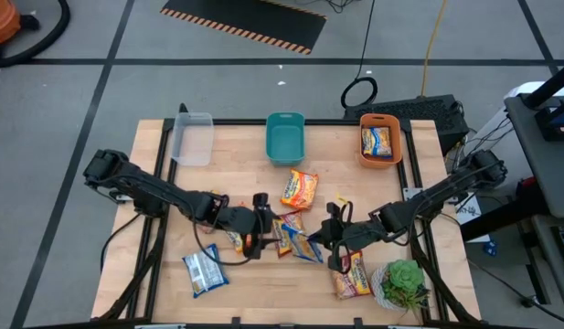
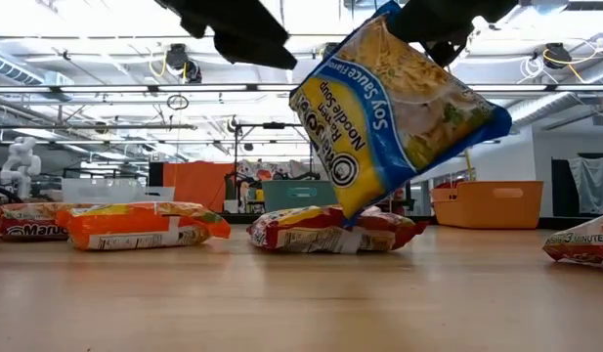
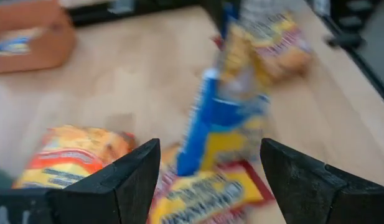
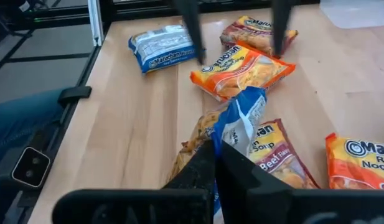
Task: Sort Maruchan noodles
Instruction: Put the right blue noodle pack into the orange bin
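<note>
My right gripper [image 4: 215,163] is shut on a yellow-and-blue Maruchan noodle packet [image 2: 399,108], which hangs above the middle of the table [image 1: 172,210]. My left gripper [image 3: 210,180] stands open just left of it, above the table, with the hanging packet [image 3: 223,118] ahead of its fingers and nothing between them. Flat on the table lie a red packet [image 2: 330,230] under the held one, an orange packet [image 2: 135,227], another orange one [image 1: 300,189], a blue-white one [image 1: 205,270] and a red-orange one [image 1: 353,272]. My right gripper pinches the yellow-and-blue packet's end edge [image 4: 232,134] between its two shut fingers. The fingers slant down from the table's right side. The packet hangs tilted below them, lifted, its low corner [image 2: 345,210] just above the red packet; whether they touch I cannot tell.
Along the far edge stand a clear bin [image 1: 192,137], a teal bin [image 1: 285,137] and an orange bin [image 1: 380,160] holding one packet [image 1: 376,140]. A green potted plant [image 1: 405,283] sits at the near right corner. Bare wood lies between the bins and the packets.
</note>
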Available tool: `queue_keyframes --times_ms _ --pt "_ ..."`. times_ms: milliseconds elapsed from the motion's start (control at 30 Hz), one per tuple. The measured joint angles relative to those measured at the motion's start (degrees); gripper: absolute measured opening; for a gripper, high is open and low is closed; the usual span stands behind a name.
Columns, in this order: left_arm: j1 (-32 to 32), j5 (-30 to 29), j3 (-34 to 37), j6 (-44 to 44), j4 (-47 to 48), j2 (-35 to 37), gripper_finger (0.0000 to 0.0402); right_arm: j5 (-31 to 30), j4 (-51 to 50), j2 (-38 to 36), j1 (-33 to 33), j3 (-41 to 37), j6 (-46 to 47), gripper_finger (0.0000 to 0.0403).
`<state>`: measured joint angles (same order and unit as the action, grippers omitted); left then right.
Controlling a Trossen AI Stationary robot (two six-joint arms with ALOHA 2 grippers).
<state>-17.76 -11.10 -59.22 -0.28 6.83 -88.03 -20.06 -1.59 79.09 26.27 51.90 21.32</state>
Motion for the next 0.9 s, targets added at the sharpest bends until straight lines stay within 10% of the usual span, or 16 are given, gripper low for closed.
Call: queue_keyframes --times_ms 900 --pt "14.6 20.9 1.2 14.0 -2.9 0.4 0.0280 -7.2 -0.4 -6.7 0.6 0.1 -10.0 0.0000"
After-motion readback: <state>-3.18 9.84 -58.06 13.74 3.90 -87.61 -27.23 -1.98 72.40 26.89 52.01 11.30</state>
